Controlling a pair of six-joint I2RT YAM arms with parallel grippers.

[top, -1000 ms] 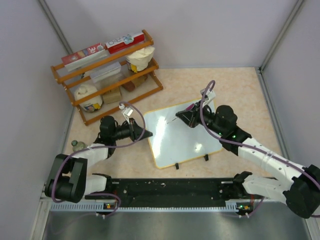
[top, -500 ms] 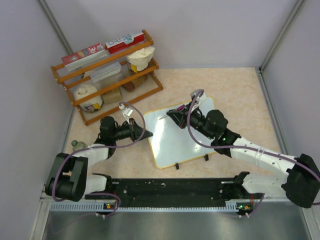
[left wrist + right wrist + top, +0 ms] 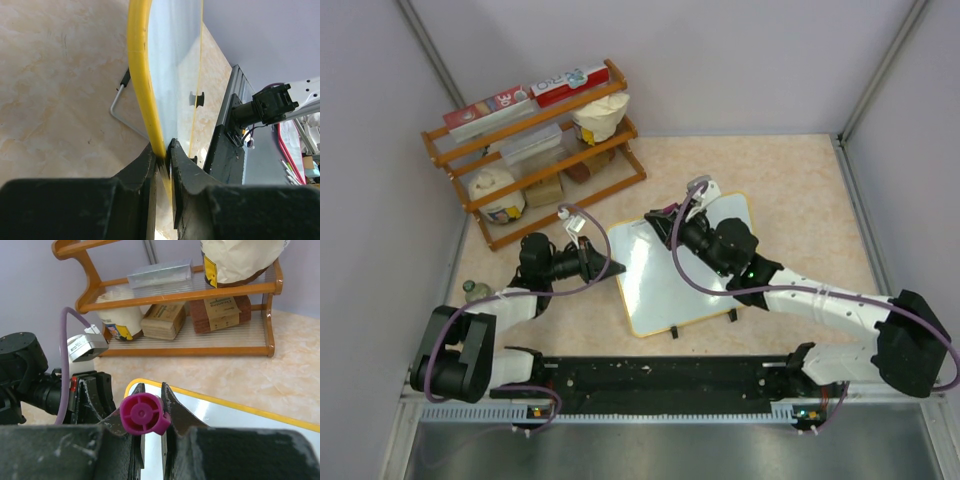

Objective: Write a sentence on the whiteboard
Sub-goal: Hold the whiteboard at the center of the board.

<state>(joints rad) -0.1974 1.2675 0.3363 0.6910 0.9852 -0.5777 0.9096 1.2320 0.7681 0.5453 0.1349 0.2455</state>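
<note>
Top external view: the whiteboard stands propped at a slant on the table between the two arms. Its two black clips are on the near edge, and a wooden rack stands well apart at far left.

Left wrist view: the left gripper has its jaws pressed together on the board's yellow rim at the left edge, steadying it.

Right wrist view: the right gripper pinches a marker, magenta butt end toward the camera, over the far-left corner of the board. The writing tip is hidden behind the fingers, so whether it touches the white face cannot be told.

Hazards from this position:
- **Board slip:** the rim is held at one narrow point only, so a sideways stroke could pivot or slide the board under the pen and distort the letters.
- **Pen slip:** downward pressure could push the smooth barrel up through the fingers, or tilt it, lifting the tip and breaking the line.
- **Run-off:** a stroke started so near the corner could leave the board and mark the rim or table.
- **Collision:** the two grippers work near each other at the left edge, so a leftward stroke could bring them into contact.
</note>
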